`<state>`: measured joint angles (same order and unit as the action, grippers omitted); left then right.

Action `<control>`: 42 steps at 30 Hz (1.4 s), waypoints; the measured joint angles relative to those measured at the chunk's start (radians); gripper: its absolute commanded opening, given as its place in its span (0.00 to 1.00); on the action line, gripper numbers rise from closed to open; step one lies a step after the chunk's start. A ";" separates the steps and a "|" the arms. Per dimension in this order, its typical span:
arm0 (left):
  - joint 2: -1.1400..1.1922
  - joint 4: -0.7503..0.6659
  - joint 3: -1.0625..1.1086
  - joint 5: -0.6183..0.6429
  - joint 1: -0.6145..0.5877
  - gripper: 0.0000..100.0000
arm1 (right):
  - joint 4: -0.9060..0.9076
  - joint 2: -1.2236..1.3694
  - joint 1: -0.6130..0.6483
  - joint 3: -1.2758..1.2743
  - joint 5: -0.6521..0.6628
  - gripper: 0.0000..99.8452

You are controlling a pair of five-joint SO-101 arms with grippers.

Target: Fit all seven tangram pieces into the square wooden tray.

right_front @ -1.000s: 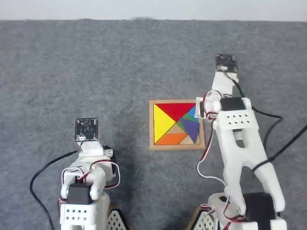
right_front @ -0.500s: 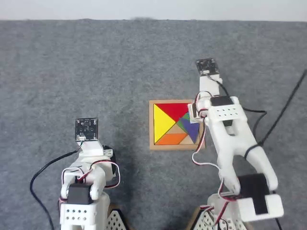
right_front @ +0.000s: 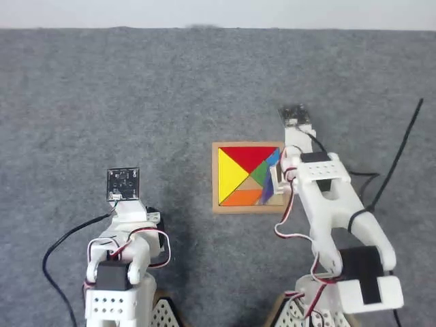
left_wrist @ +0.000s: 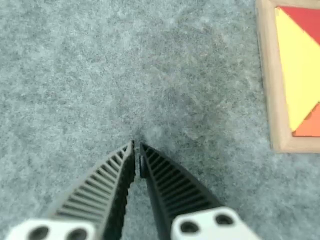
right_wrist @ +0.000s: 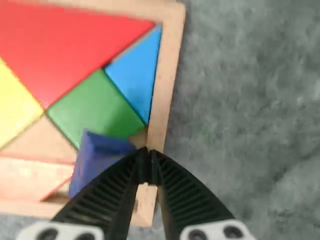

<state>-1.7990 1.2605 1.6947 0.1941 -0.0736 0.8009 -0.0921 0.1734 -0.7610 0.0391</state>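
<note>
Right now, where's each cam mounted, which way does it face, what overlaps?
High view: fixed overhead, looking down on grey felt table, white left arm, white right arm, square wooden tray.
Left wrist view: on left arm, down past left gripper at table, tray rim.
Right wrist view: on right arm, down past right gripper onto tray corner.
Shared: all three show the tray.

The right gripper (right_wrist: 148,151) has drawn back to the tray's (right_wrist: 167,75) right rim beside the purple piece (right_wrist: 95,152)
</note>
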 measured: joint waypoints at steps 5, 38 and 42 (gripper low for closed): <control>0.000 0.000 0.000 0.000 0.000 0.01 | 0.005 -0.127 -0.046 -0.120 0.000 0.01; 0.000 0.000 0.000 0.000 0.000 0.01 | -0.015 0.164 0.100 0.219 -0.021 0.01; 0.000 0.000 0.000 0.000 0.000 0.01 | -0.018 0.166 0.077 0.219 -0.021 0.01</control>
<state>-1.7990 1.2605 1.6947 0.1941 -0.0736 0.7825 0.0736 0.2501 -0.5416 0.0176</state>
